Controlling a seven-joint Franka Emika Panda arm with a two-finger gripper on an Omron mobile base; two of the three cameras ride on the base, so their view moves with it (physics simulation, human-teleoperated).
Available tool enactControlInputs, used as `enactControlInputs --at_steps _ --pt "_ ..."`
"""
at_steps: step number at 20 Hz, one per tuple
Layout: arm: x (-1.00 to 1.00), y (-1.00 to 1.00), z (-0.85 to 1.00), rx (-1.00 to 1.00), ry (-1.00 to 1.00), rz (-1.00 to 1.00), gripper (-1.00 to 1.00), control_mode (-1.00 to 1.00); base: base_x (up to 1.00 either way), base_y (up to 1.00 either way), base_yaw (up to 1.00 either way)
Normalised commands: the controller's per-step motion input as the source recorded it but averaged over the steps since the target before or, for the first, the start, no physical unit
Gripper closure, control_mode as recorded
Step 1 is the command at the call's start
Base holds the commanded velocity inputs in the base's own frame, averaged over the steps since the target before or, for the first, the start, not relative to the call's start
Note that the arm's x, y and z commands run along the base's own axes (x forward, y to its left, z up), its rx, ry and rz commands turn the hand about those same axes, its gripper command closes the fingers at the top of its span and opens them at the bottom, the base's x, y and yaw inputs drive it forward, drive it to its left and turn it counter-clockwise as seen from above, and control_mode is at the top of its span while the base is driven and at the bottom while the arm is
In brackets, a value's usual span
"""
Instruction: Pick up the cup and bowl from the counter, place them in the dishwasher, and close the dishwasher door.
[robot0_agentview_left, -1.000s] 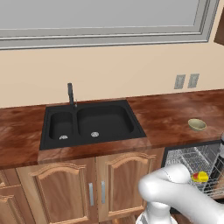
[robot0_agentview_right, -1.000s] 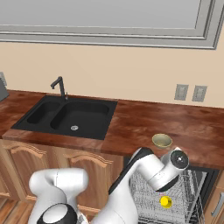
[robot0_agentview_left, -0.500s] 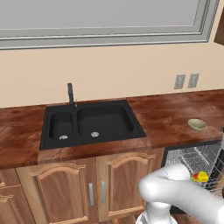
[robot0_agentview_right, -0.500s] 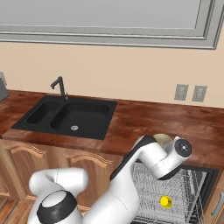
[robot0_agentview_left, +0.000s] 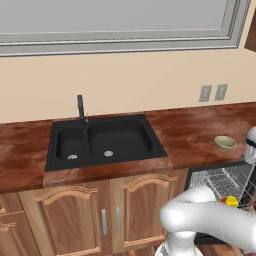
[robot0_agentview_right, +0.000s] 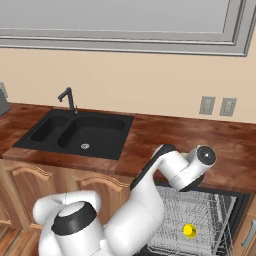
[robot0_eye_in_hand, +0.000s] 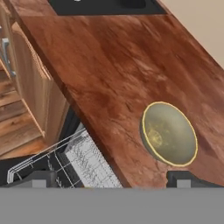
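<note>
The olive-tan bowl (robot0_eye_in_hand: 169, 133) sits upright on the reddish-brown counter (robot0_eye_in_hand: 109, 65) near its front edge, and shows too at the right of the left base view as the bowl (robot0_agentview_left: 225, 142). My gripper (robot0_eye_in_hand: 111, 181) hovers above and just short of the bowl, open, its dark fingertips (robot0_eye_in_hand: 183, 178) wide apart with nothing between them. The yellow cup (robot0_agentview_right: 189, 230) lies in the grey wire rack (robot0_agentview_right: 205, 210) of the open dishwasher (robot0_agentview_left: 192, 176); from the left it is the cup (robot0_agentview_left: 231, 201). My arm hides the bowl in the right base view.
A black double sink (robot0_agentview_left: 100, 140) with a dark faucet (robot0_agentview_left: 80, 107) is set into the counter to the left. Light wooden cabinets (robot0_agentview_left: 75, 215) stand under it. Two wall outlets (robot0_agentview_left: 212, 92) are behind the bowl. The rack juts out below the counter edge.
My hand has risen from over the dishwasher rack to the counter edge by the bowl, and my arm now covers the bowl in the right base view. Cup and bowl have not moved.
</note>
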Motion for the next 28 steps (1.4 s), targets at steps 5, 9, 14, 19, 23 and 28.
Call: enactControlInputs --at_steps 5,9,14,19,23,28 --pt "0.25 0.07 0.0 0.0 0.0 0.03 -1.0 -1.0 0.0 0.0 0.0" --pt "0.1 0.08 -0.01 0.0 0.0 0.07 -1.0 -1.0 0.0 0.0 0.0" --pt "0.14 0.07 -0.09 0.0 0.0 0.06 -1.0 -1.0 0.0 0.0 0.0" --pt "0.22 0.1 -0.13 0.0 0.0 0.03 -1.0 -1.0 0.0 0.0 0.0" --pt "0.27 0.08 -0.17 0.0 0.0 0.0 -1.0 -1.0 0.0 0.0 0.0" --pt "0.33 0.0 -0.28 0.0 0.0 0.0 -1.0 -1.0 0.0 0.0 0.0"
